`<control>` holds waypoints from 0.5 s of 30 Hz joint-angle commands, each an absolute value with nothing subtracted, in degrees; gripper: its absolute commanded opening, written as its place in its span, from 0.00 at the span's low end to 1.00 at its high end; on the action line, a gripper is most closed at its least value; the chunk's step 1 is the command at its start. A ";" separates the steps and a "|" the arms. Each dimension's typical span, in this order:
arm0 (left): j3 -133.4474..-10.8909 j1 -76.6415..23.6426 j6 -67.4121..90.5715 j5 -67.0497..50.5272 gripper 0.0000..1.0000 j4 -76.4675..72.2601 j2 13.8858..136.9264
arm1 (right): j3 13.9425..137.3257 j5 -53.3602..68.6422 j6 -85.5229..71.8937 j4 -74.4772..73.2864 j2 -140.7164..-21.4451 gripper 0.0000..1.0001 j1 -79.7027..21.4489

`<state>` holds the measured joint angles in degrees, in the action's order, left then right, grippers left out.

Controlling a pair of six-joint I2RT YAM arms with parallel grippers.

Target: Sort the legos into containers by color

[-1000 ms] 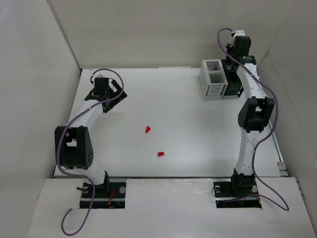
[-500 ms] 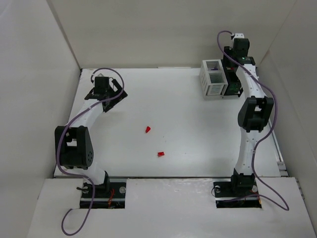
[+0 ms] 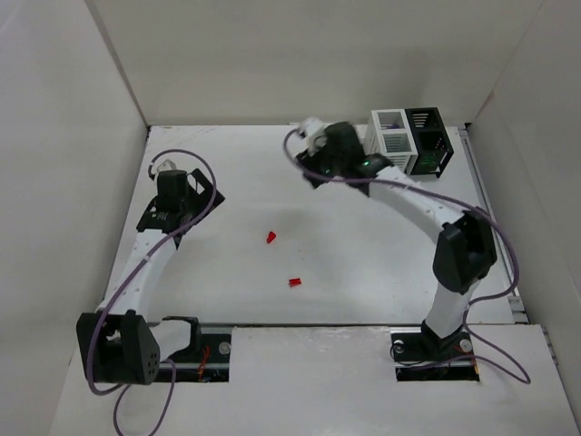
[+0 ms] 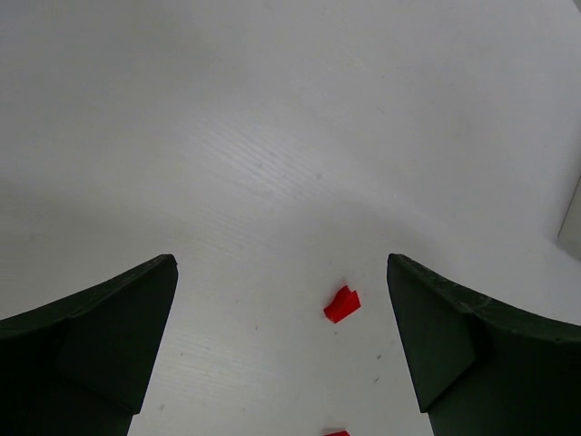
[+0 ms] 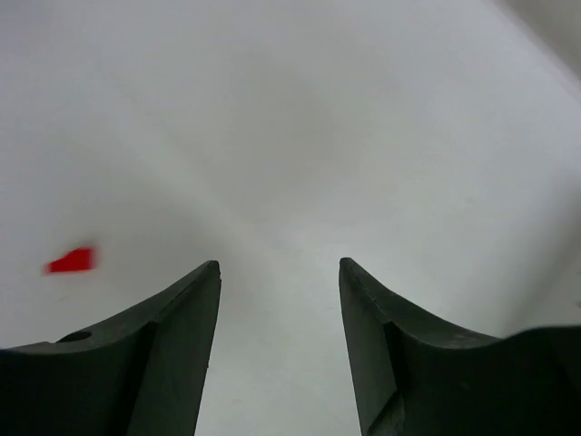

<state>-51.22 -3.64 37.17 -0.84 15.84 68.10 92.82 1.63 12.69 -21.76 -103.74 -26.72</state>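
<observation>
Two red legos lie mid-table, one [image 3: 271, 237] farther back and one [image 3: 294, 282] nearer the front. No other colours show on the table. The white container [image 3: 390, 142] and black container [image 3: 428, 140] stand joined at the back right. My left gripper [image 3: 177, 211] is open and empty at the left; its wrist view [image 4: 280, 263] shows a red lego [image 4: 342, 304] ahead between the fingers and another [image 4: 336, 433] at the bottom edge. My right gripper [image 3: 313, 174] is open and empty, left of the white container; its view [image 5: 280, 265] shows a blurred red lego [image 5: 71, 261] at the left.
White walls enclose the table on the left, back and right. A corner of the white container [image 4: 572, 222] shows at the right edge of the left wrist view. The right arm's elbow [image 3: 463, 250] stands over the right side of the table.
The right arm has swung from over the black container at the back right to the left of the white container. The left gripper has moved up and toward the front.
</observation>
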 commanded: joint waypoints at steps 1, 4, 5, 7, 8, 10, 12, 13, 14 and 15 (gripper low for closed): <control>-47.47 -3.43 39.02 2.20 1.00 20.82 62.15 | 85.20 7.38 12.30 -16.89 -102.48 0.60 -38.62; -44.92 -3.43 39.02 2.20 1.00 23.55 56.97 | 83.94 8.88 14.06 -15.83 -104.67 0.61 -47.25; -44.39 -3.43 39.02 2.20 1.00 23.55 54.43 | 83.94 8.09 14.06 -15.30 -105.37 0.61 -48.76; -43.15 -3.43 39.02 2.20 1.00 24.95 52.04 | 84.54 8.09 15.29 -15.29 -108.27 0.61 -51.05; -42.37 -3.43 39.02 1.68 1.00 25.83 50.12 | 85.33 7.22 15.29 -15.29 -110.46 0.61 -51.85; -41.75 -3.43 39.02 1.15 1.00 25.84 48.26 | 86.74 7.21 16.52 -16.34 -112.32 0.61 -52.65; -41.13 -3.43 39.02 -0.52 1.00 25.84 46.07 | 86.75 4.66 16.52 -15.64 -113.55 0.61 -52.65; -41.13 -3.43 39.02 -0.53 1.00 25.32 46.05 | 87.36 3.61 15.48 -15.64 -114.69 0.61 -52.65; -41.13 -3.43 39.02 -0.53 1.00 25.31 45.36 | 87.36 1.52 14.69 -15.64 -115.31 0.61 -52.65; -41.13 -3.43 39.02 -0.53 1.00 25.31 45.35 | 88.15 1.49 14.68 -15.64 -115.92 0.61 -52.65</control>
